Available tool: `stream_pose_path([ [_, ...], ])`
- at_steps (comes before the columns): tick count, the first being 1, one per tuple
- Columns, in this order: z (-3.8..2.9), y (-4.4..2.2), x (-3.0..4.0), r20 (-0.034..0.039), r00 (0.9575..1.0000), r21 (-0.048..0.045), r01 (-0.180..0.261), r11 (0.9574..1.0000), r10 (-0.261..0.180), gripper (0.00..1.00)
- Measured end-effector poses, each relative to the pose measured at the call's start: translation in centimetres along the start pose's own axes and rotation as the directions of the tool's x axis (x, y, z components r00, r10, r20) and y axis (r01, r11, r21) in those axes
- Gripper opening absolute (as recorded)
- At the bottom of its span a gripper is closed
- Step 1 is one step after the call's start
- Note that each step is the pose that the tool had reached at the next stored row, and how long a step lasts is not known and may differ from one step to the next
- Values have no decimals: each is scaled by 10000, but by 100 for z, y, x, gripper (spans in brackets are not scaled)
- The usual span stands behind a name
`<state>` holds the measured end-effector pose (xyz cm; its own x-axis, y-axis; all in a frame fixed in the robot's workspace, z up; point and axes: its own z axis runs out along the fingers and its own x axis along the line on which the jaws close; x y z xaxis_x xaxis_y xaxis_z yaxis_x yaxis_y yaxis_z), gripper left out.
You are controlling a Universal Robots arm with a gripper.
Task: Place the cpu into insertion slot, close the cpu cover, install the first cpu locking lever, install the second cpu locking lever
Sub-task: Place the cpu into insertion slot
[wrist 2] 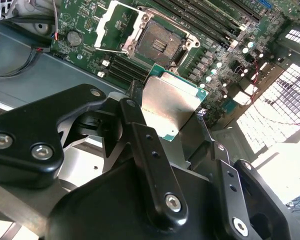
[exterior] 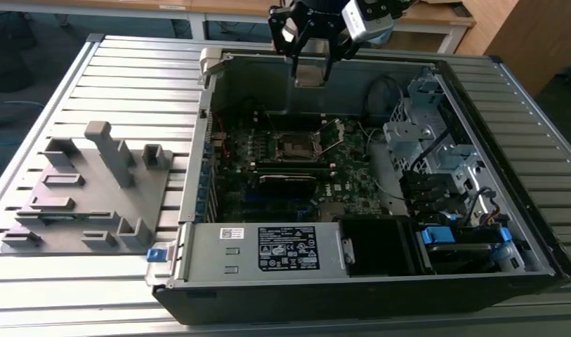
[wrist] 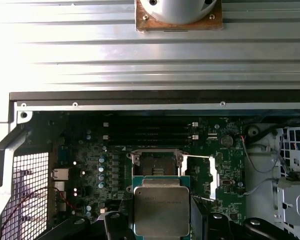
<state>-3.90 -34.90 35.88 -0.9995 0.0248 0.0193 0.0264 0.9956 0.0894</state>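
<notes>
On the exterior view's left, a grey moulded fixture (exterior: pixel 79 203) sits on the slatted counter (exterior: pixel 126 77), well apart from the work. In the middle lies the open computer case (exterior: pixel 360 295), its motherboard (exterior: pixel 351 186) facing up. The gripper (exterior: pixel 310 69) hangs above the case's far wall, jaws clamped on opposite edges of the cpu (wrist: pixel 161 210) — a hold that leaves the metal top bare and keeps the chip level with the board. The insertion slot (wrist: pixel 156 165) lies empty below, and the cpu cover (wrist: pixel 214 177) stands open beside it, so the socket is unobstructed. The locking levers are hard to tell from the frame — and the jaws hide the cpu's near edge.
</notes>
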Motion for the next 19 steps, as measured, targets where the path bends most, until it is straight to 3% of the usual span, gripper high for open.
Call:
stream_pose_path([
  [6,27,-2,0,-1,10000,1,0,10000,0,54],
  [8,87,-8,-2,0,10000,0,0,10000,0,54],
  [19,146,-13,-3,0,10000,-1,0,10000,0,54],
])
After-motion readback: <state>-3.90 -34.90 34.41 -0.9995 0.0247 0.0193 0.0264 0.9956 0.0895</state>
